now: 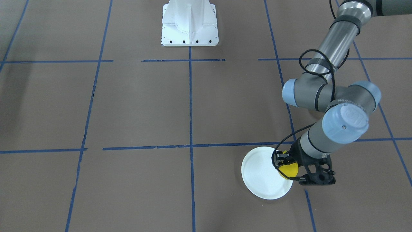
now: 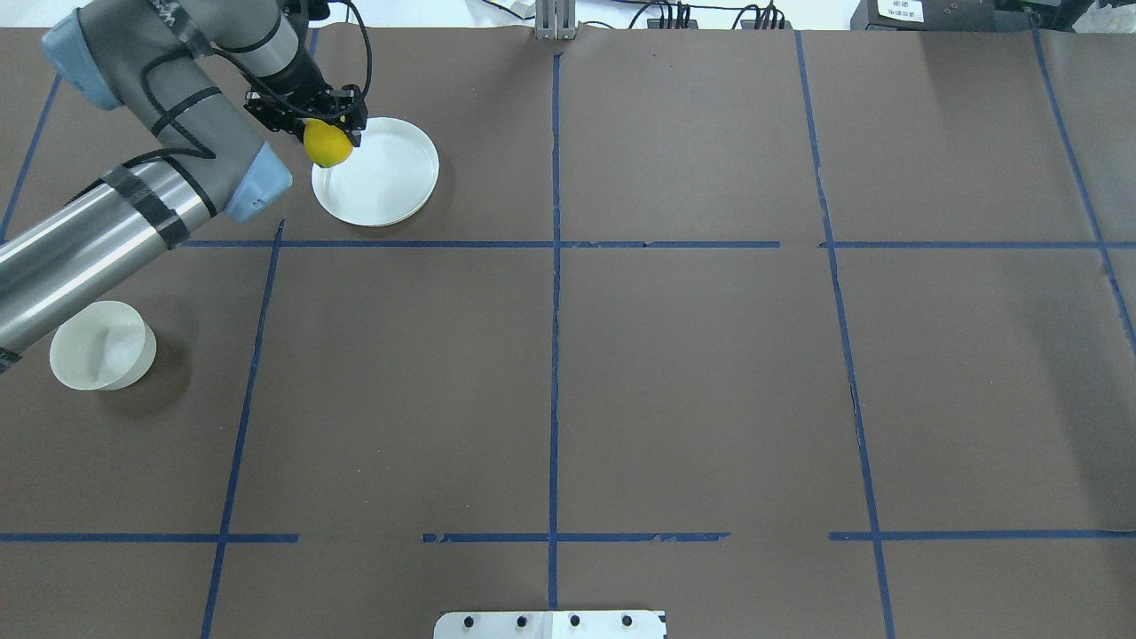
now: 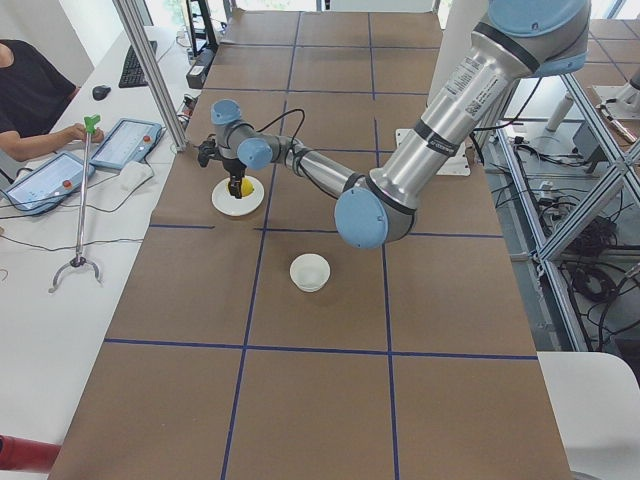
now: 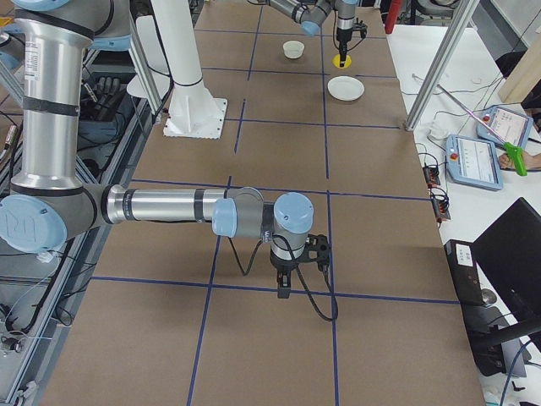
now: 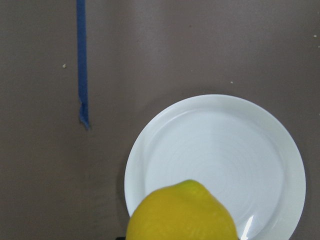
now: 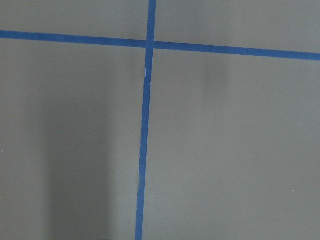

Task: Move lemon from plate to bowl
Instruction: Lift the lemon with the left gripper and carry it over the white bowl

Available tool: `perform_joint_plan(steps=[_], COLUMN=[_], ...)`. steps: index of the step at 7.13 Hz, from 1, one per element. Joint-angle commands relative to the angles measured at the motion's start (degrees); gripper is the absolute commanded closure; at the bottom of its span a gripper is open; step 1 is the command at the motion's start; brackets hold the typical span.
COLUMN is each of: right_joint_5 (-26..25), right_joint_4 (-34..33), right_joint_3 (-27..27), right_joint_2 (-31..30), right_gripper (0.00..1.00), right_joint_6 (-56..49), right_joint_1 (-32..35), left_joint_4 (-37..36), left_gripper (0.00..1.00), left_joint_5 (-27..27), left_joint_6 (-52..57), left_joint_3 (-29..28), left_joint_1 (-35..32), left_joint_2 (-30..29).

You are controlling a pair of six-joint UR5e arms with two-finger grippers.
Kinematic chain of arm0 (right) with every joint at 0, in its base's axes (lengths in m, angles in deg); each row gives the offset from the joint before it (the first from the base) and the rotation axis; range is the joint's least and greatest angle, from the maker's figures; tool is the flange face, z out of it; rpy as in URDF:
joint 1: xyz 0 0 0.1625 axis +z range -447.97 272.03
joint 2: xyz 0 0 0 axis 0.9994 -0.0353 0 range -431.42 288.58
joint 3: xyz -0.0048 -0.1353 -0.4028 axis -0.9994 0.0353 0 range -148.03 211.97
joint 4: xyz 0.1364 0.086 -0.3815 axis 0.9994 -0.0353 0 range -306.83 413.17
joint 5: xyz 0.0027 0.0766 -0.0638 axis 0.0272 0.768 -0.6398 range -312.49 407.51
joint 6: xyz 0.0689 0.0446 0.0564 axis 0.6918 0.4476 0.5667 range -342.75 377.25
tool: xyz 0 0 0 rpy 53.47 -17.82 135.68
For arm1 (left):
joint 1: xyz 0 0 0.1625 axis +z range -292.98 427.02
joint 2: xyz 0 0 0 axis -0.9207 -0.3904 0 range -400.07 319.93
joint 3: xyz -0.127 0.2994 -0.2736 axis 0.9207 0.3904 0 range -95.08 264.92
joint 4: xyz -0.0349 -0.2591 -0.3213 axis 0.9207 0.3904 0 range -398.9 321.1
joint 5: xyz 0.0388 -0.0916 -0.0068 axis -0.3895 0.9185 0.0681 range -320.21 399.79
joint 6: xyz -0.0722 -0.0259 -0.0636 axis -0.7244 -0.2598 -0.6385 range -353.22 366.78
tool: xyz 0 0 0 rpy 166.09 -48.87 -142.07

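My left gripper (image 2: 327, 135) is shut on the yellow lemon (image 2: 327, 146) and holds it in the air over the left rim of the flat white plate (image 2: 386, 177). The front view shows the lemon (image 1: 287, 170) over the plate's (image 1: 260, 177) edge. In the left wrist view the lemon (image 5: 182, 214) fills the bottom, with the bare plate (image 5: 225, 150) beneath it. The small deep bowl (image 2: 99, 348) stands apart, nearer the robot, partly under my left arm. My right gripper (image 4: 284, 286) shows only in the right side view, over bare table; I cannot tell whether it is open or shut.
The brown table cover carries blue tape lines (image 2: 554, 311). The white robot base (image 1: 190, 27) is at the table's robot side. An operator (image 3: 30, 100), tablets and a metal post (image 3: 150, 70) stand beyond the plate's end.
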Motion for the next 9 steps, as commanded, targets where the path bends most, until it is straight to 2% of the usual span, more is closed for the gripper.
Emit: perform_joint_plan(steps=[1,2,4,6,7,8,9], right_joint_5=[0.0,0.0,0.0,0.0,0.0,0.0,0.0], right_joint_4=[0.0,0.0,0.0,0.0,0.0,0.0,0.0], right_joint_3=[0.0,0.0,0.0,0.0,0.0,0.0,0.0], right_joint_2=[0.0,0.0,0.0,0.0,0.0,0.0,0.0], right_gripper=[0.0,0.0,0.0,0.0,0.0,0.0,0.0], right_joint_6=[0.0,0.0,0.0,0.0,0.0,0.0,0.0], right_joint_1=[0.0,0.0,0.0,0.0,0.0,0.0,0.0], left_joint_4=[-2.5,-2.6,-2.0,0.1,4.4,8.1,8.3], left_gripper=[1.0,1.0,1.0,1.0,1.0,1.0,1.0], left_joint_5=[-0.1,-0.4,-0.6,-3.4,-3.4,-3.5,-4.1], left_joint_6=[0.1,0.0,0.2,0.3,0.2,0.1,-0.1], left_joint_3=[13.8,18.6,22.6,25.1,25.9,25.6,25.4], left_joint_1=[-0.5,-0.5,-0.5,-0.4,-0.3,-0.1,0.4], left_joint_2=[11.1,16.2,23.3,30.8,36.0,39.2,39.7])
